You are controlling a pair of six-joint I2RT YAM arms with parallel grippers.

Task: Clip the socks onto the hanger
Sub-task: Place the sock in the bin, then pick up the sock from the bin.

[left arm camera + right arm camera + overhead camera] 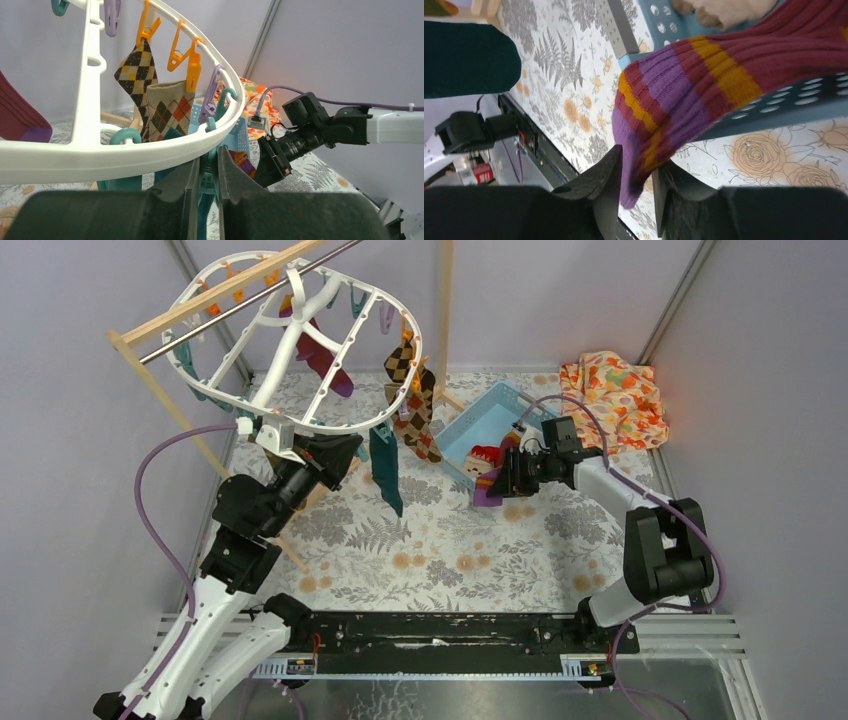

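The white oval hanger [330, 426] [125, 155] hangs tilted at the back left. Clipped to it are two argyle socks [412, 390] [167, 107], a teal sock [385, 470] and a maroon sock [325, 355]. My left gripper [265, 432] [209, 160] is shut on a teal peg [208, 175] just under the hanger's rim. A maroon, purple and yellow striped sock [684, 85] [487, 490] drapes over the basket's edge. Its cuff end lies between the parted fingers of my right gripper [638, 165] [497, 485], which is open. A red sock with a cream cuff [485, 458] lies in the basket.
The light blue perforated basket [500, 410] [774, 105] stands right of centre. An orange floral cloth [615, 390] lies at the back right. A wooden rack with a metal rod [250, 305] carries the hanger. Several orange and purple pegs [192, 65] dangle from the rim.
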